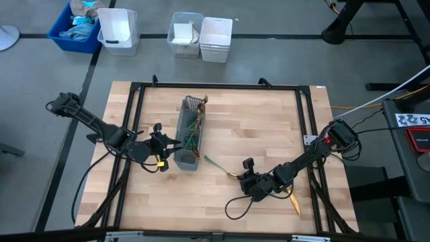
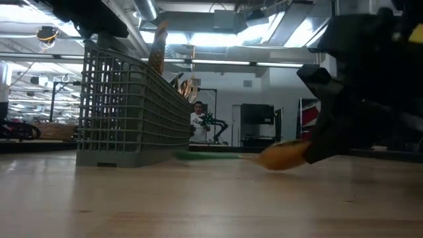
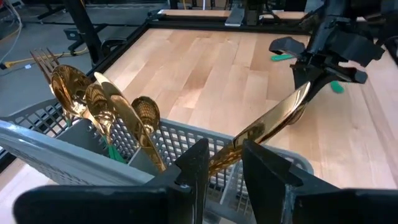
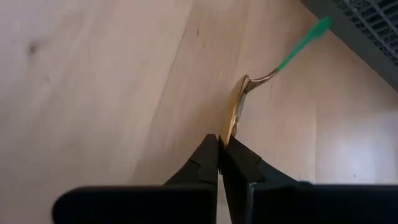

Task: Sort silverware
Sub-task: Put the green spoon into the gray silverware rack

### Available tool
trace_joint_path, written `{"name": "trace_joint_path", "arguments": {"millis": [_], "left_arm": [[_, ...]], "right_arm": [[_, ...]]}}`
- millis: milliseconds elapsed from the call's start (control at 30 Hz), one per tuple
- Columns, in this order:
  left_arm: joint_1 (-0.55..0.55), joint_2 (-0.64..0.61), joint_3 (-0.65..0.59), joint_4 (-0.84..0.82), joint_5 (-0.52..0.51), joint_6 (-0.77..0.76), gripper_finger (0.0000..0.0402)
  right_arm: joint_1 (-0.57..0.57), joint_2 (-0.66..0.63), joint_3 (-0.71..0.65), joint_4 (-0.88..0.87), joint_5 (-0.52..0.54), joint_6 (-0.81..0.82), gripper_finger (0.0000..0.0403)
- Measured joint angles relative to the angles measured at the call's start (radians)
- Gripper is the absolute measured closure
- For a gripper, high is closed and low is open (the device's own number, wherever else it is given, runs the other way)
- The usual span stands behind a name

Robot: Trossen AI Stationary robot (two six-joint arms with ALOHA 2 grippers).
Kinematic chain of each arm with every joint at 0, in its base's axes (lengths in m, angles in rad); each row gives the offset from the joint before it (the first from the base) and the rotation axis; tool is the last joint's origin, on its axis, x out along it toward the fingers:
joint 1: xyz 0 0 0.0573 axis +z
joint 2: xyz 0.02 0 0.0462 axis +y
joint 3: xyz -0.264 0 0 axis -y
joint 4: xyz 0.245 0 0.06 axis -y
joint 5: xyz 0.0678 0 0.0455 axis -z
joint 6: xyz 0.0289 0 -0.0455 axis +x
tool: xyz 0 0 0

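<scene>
I have the right gripper [image 4: 221, 144] low on the counter [image 1: 269, 128], lower right of centre in the high view, with its fingers pinched together on the edge of a spoon's gold bowl [image 4: 235, 109]. The spoon [image 1: 218, 166] lies flat, its teal handle running up-left toward the grey caddy [image 1: 190, 133], so an edge pinch on the bowl looks like the only way to lift it off the wood.

My left gripper [image 3: 221, 163] sits at the caddy's near end, left of centre in the high view. Its fingers stand apart with a long gold piece [image 3: 273, 121] slanting between them; I can't tell whether they touch it. I judge it is there to steady the caddy or to tend that piece. More gold heads [image 3: 99, 102] stand upright in the caddy at the left of the left wrist view.

Another piece [image 1: 294, 200] lies near the counter's lower right edge, close to the right arm. Bare wood is open right of the caddy, so there's room to lift and swing; the black frame rail [image 1: 215, 86] bounds the counter.
</scene>
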Motion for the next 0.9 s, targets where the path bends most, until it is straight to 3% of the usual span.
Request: {"name": "trace_joint_path", "arguments": {"millis": [300,633,900], "left_arm": [[0.0,-0.118,0.0,0.01,-0.003,0.008,0.0314],[0.0,-0.221,0.0,-0.017,-0.004,0.022,0.0314],[0.017,-0.217,0.0,-0.142,-0.004,0.054,0.0314]], "right_arm": [[-0.064,-0.018,0.164,-0.082,-0.005,0.17,0.0398],[-0.156,-0.03,0.536,-0.562,-0.212,0.389,0.0398],[-0.23,-0.032,0.83,-0.855,-0.206,0.406,0.0399]]}}
